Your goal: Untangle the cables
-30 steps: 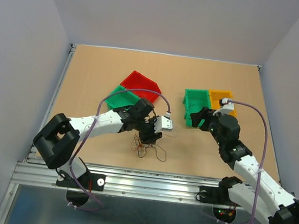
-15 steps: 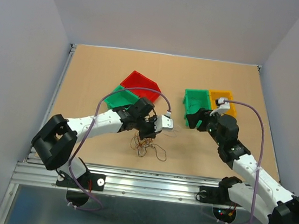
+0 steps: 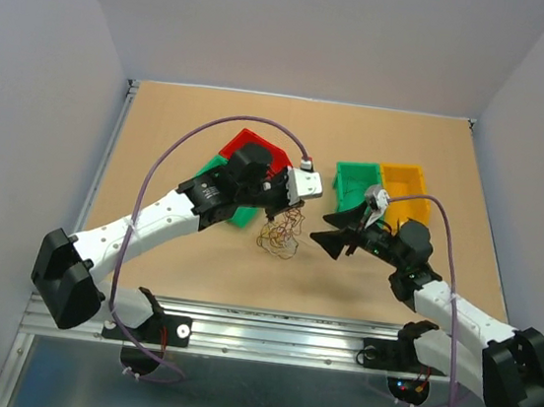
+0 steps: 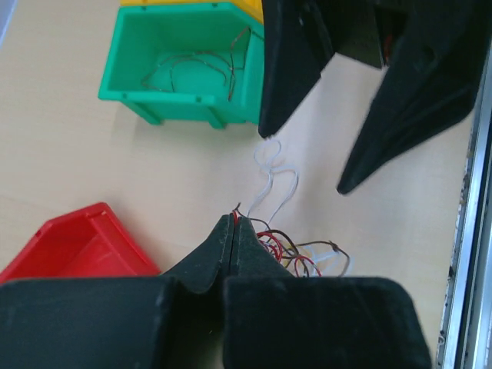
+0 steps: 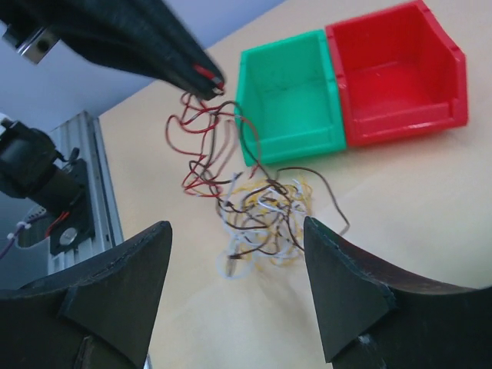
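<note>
Right wrist view: left fingers (image 5: 142,38) clench thin red strands of the loopy, wiry cables (image 5: 257,207); right fingers (image 5: 115,284) splayed.

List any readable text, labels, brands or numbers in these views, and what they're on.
None readable in any view.
Red bin, yellow bin, green bin beside it, cables, table, left arm, right arm: no print or label readable.
Lights by the right arm's base: coloured dots, no characters.

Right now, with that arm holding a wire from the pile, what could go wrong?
The left gripper pinches a red wire only at its very tip, so it may slip out. That wire is looped through the cables, so the whole clump could lift or knot tighter. The open right gripper nearby might catch several wires at once.
</note>
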You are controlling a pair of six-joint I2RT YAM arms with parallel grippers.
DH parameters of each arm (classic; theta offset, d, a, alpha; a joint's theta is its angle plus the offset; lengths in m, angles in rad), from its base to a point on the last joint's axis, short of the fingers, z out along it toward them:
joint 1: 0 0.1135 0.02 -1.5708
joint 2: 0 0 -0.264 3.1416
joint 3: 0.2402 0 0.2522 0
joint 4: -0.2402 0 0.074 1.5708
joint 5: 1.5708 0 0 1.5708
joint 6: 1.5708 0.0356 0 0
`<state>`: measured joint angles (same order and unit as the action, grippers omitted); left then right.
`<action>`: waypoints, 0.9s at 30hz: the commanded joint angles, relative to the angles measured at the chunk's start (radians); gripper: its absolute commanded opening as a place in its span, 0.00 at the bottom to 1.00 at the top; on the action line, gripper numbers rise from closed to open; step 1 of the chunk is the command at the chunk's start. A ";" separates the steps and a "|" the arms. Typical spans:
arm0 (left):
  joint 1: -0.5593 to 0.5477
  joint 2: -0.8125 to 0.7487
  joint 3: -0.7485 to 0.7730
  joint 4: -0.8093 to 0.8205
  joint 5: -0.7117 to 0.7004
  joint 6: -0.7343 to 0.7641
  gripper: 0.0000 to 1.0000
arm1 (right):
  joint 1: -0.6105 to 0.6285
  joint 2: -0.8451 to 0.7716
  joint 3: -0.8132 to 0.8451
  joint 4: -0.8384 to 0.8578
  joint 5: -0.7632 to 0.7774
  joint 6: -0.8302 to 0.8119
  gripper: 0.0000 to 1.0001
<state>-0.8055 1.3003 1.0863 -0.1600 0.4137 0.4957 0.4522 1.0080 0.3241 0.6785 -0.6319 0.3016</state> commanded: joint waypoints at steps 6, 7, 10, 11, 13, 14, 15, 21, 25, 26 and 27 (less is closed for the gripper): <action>-0.009 0.063 0.190 0.036 0.122 -0.094 0.00 | 0.086 0.063 -0.056 0.375 0.026 -0.012 0.75; -0.009 0.065 0.204 0.036 0.123 -0.097 0.00 | 0.106 0.073 -0.053 0.380 0.056 -0.031 0.74; -0.009 0.063 0.228 0.031 0.137 -0.106 0.00 | 0.135 0.141 -0.036 0.423 0.133 -0.047 0.72; -0.009 0.063 0.236 0.028 0.142 -0.109 0.00 | 0.143 0.159 -0.028 0.431 0.147 -0.048 0.72; -0.011 0.067 0.268 0.007 0.166 -0.121 0.00 | 0.169 0.232 -0.002 0.469 0.191 -0.059 0.72; -0.011 0.068 0.283 -0.006 0.174 -0.124 0.00 | 0.180 0.263 0.009 0.483 0.207 -0.064 0.72; -0.011 0.067 0.302 -0.019 0.180 -0.128 0.00 | 0.187 0.288 0.019 0.490 0.222 -0.073 0.71; -0.011 0.011 0.437 -0.095 0.185 -0.135 0.00 | 0.224 0.460 0.079 0.556 0.296 -0.096 0.51; -0.011 -0.067 0.434 -0.075 0.120 -0.137 0.00 | 0.230 0.462 0.075 0.563 0.299 -0.093 0.16; -0.011 -0.081 0.428 -0.064 0.105 -0.140 0.00 | 0.229 0.451 0.069 0.563 0.299 -0.094 0.10; -0.011 -0.093 0.419 -0.053 0.087 -0.146 0.00 | 0.229 0.428 0.058 0.563 0.301 -0.096 0.06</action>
<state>-0.8116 1.3022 1.4765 -0.2546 0.5480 0.3733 0.6701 1.4784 0.3611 1.1393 -0.3614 0.2256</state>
